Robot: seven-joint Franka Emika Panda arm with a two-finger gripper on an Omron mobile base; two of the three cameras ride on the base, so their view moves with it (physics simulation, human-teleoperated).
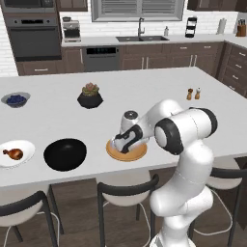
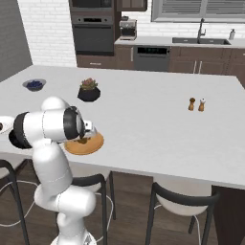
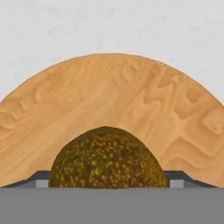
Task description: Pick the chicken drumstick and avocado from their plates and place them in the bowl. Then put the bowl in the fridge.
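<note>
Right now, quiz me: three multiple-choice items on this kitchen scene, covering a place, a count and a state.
1. Where does the avocado lie?
A. on the wooden plate
B. in the black bowl
C. beside the shakers

2. How many shakers stand on the counter?
A. one
B. two
C. four

3. What is in the black bowl?
A. the drumstick
B. berries
C. nothing

Answers:
1. A, the hand view shows wood grain all around the avocado.
2. B, a brown and a white one stand side by side.
3. C, its inside shows bare black; the drumstick lies on the white plate.
</note>
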